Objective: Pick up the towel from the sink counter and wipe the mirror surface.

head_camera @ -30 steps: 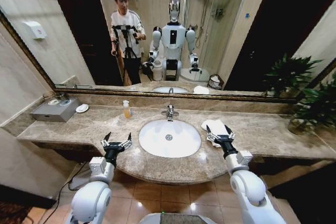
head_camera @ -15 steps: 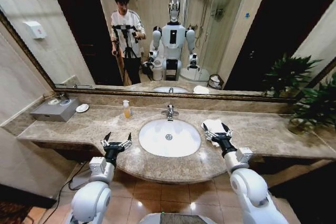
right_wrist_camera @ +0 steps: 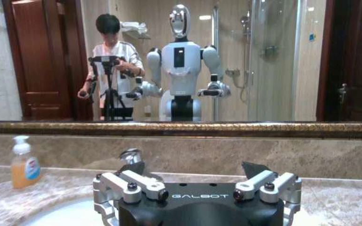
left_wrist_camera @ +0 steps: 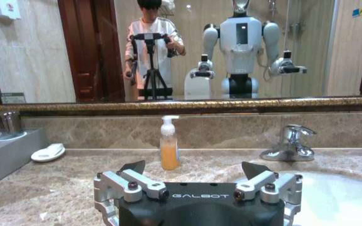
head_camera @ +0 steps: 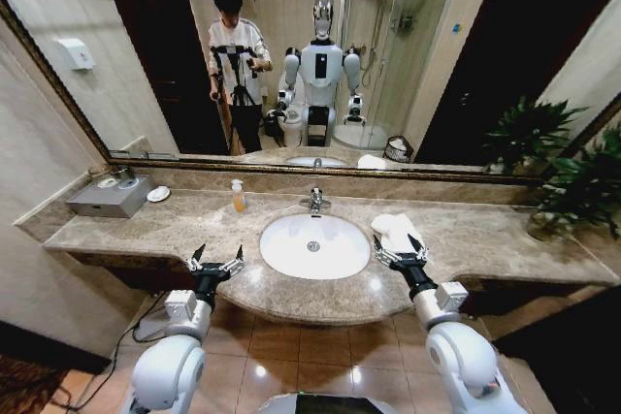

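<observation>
- "GALBOT" was printed in pale letters on the black body of both grippers, readable in each wrist view. The label on the soap bottle [left_wrist_camera: 169, 150] was too small to read.
- Left gripper [head_camera: 215, 260] hung over the rounded front edge of the sink counter [head_camera: 136, 230], on the left side of the basin [head_camera: 313, 245]. Fingers were spread wide, nothing between them, touching nothing.
- Right gripper [head_camera: 399, 251] sat over the counter just right of the basin, fingers also spread wide and holding nothing. Its tips were at the near edge of the towel [head_camera: 395, 230]; whether they touched the cloth could not be told.
- Towel lay bunched on the counter, right of the basin and faucet [head_camera: 314, 203], between basin rim and the back edge.
- Soap bottle with orange liquid stood near the counter's back edge, left of the faucet.
- Small white dish [head_camera: 157, 194] and a grey box [head_camera: 108, 199] sat at the counter's far left end.
- Mirror [head_camera: 437, 55] ran along the wall behind the counter, with a dark gold frame, and reflected the robot and a person with a tripod.
- Potted plant [head_camera: 572, 191] stood at the counter's right end.
</observation>
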Robot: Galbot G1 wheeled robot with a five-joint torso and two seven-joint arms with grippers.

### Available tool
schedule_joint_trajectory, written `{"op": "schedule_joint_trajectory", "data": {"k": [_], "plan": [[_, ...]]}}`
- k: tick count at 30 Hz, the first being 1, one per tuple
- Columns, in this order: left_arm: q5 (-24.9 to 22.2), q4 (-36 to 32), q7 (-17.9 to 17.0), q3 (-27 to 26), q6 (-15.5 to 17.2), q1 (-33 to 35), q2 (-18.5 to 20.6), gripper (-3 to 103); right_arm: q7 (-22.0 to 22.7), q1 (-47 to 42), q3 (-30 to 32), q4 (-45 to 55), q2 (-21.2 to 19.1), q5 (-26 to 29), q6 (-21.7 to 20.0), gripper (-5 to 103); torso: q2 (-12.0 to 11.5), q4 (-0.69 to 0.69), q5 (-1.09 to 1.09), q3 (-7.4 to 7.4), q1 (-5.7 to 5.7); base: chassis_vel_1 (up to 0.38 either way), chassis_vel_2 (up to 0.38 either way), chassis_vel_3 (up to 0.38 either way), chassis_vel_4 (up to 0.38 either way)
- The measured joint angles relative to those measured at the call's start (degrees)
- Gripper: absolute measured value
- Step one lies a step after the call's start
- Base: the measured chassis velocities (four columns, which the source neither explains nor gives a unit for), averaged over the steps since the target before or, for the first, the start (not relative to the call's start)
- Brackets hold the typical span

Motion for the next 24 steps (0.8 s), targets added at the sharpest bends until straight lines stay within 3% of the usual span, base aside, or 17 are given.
{"op": "schedule_joint_trajectory", "data": {"k": [24], "plan": [[0.0, 0.0, 0.0, 0.0, 0.0, 0.0, 0.0, 100, 1.0, -4.8, -0.9, 4.2, -2.0, 1.1, -0.3, 100, 0.0, 0.01, 0.02, 0.00, -0.01, 0.156, -0.159, -0.162, 0.160]]}}
